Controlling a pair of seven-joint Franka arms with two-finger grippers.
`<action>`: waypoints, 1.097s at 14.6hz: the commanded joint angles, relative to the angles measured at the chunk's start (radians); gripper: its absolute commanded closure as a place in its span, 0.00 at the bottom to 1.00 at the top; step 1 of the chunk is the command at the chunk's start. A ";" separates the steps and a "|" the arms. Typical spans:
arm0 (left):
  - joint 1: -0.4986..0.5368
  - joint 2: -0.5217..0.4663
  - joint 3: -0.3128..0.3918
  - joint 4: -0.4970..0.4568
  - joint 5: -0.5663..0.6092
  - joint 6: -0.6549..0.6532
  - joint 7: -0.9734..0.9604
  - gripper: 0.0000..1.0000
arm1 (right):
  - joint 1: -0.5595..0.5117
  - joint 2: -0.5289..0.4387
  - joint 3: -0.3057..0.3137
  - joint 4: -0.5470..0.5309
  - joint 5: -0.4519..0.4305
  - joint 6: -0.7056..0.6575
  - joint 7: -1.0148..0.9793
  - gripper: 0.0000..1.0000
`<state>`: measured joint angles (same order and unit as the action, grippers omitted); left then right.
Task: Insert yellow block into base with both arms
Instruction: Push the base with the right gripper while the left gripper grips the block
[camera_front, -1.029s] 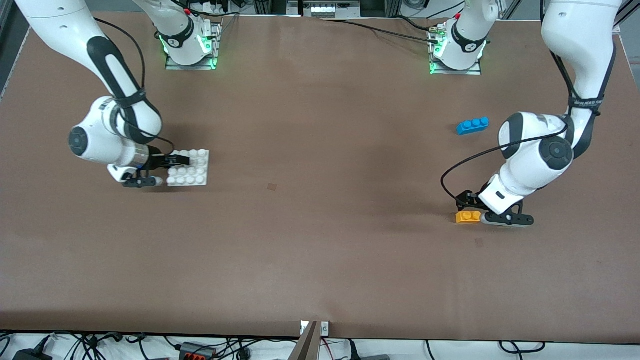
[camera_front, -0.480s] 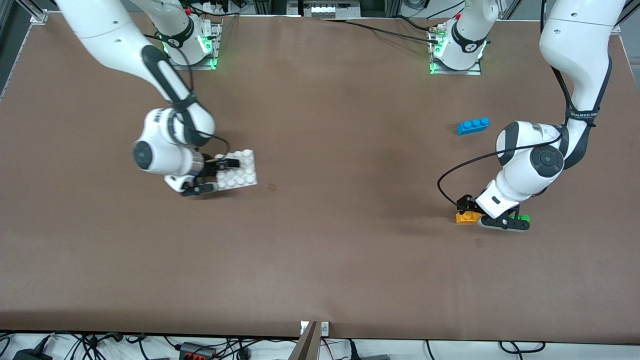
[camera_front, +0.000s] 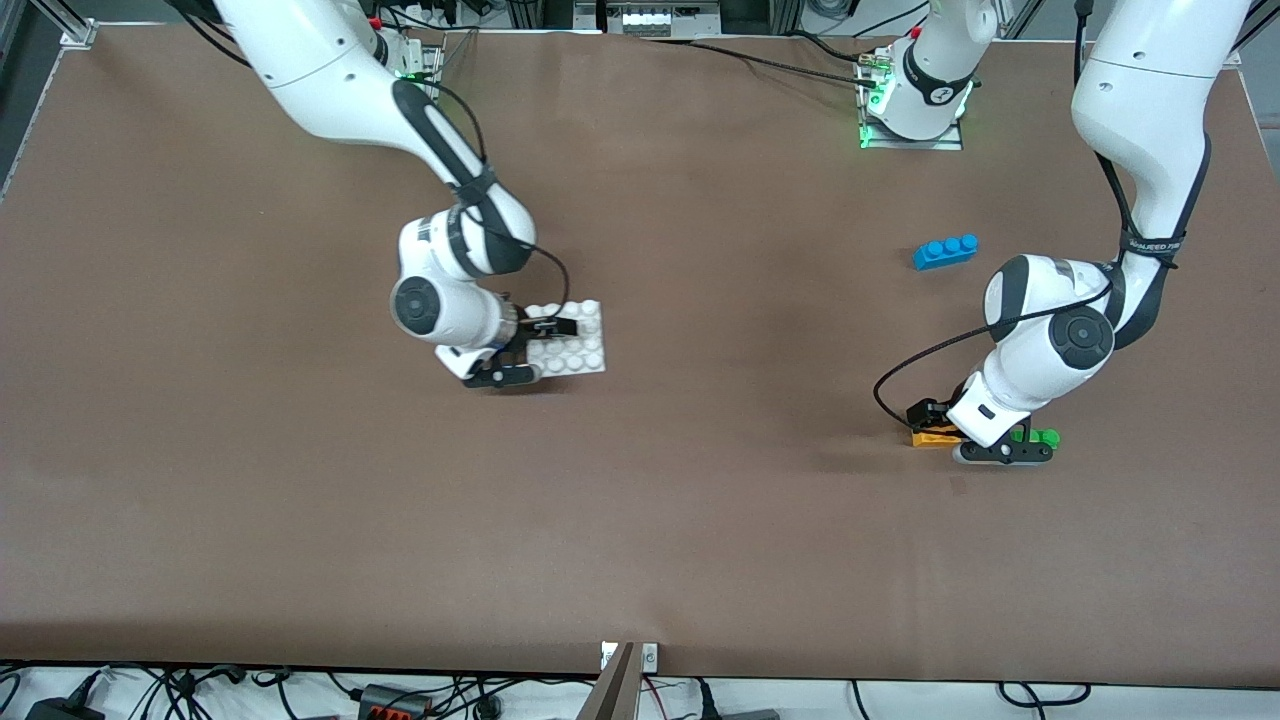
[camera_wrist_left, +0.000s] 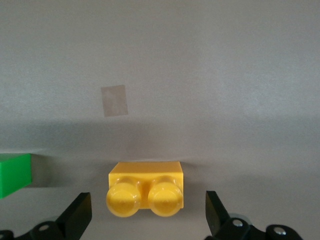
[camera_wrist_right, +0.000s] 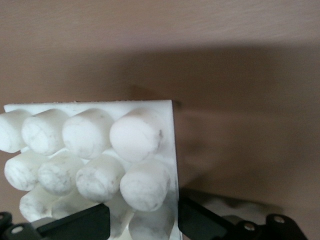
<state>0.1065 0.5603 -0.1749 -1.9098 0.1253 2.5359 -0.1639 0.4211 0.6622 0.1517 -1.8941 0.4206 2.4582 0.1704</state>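
On the brown table (camera_front: 700, 550) lie three small bricks and one white plate: one yellow block (camera_front: 932, 437), one green brick (camera_front: 1040, 436), one blue brick (camera_front: 945, 251), and one base (camera_front: 575, 345). Taking the yellow block as landmark, the green brick lies just beside it toward the left arm's end, the blue brick farther from the front camera, and the base well apart toward the right arm's end. The left gripper (camera_wrist_left: 147, 217) sits low at the yellow block, fingers (camera_wrist_left: 77, 217) spread wide on either side, not touching. The right gripper (camera_wrist_right: 142, 222) clamps the base's edge, holding it tilted.
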 joint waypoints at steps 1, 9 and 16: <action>0.004 0.033 -0.003 0.043 0.022 0.003 -0.017 0.00 | 0.091 0.077 0.000 0.107 0.023 0.018 0.089 0.34; -0.001 0.069 0.000 0.078 0.034 0.003 -0.013 0.00 | 0.206 0.157 0.006 0.288 0.026 0.019 0.244 0.38; -0.005 0.081 0.002 0.075 0.036 0.003 -0.011 0.00 | 0.177 0.070 0.003 0.302 0.004 0.002 0.227 0.00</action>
<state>0.1055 0.6286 -0.1744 -1.8533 0.1307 2.5361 -0.1657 0.6171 0.7876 0.1556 -1.5887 0.4254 2.4718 0.4056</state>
